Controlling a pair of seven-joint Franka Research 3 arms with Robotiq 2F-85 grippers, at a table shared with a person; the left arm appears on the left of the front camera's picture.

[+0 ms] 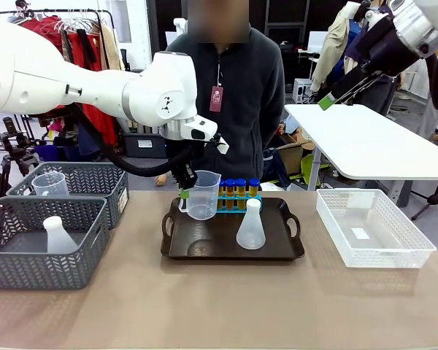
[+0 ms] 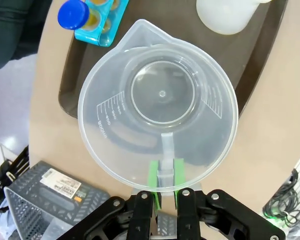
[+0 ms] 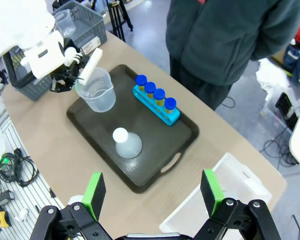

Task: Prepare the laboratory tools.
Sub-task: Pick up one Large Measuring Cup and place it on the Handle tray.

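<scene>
Left arm reaching in over the left side of the table, wrist bent downward over the tray's (image 1: 292, 251) left rear corner. Left gripper (image 2: 164, 180) pointing down, green pads (image 2: 153, 176) pinched shut on the jug handle (image 2: 166, 165). Right arm raised high, well above and right of the tray. Right gripper (image 3: 152, 192) with fingers spread wide, holding nothing.

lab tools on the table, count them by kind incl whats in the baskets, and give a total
measuring jugs: 2, one on the tray held by the left gripper, one in the far grey basket
conical flasks: 2, one on the tray, one in the near grey basket
blue-capped yellow tubes: 4, in the blue rack
total: 8
</scene>
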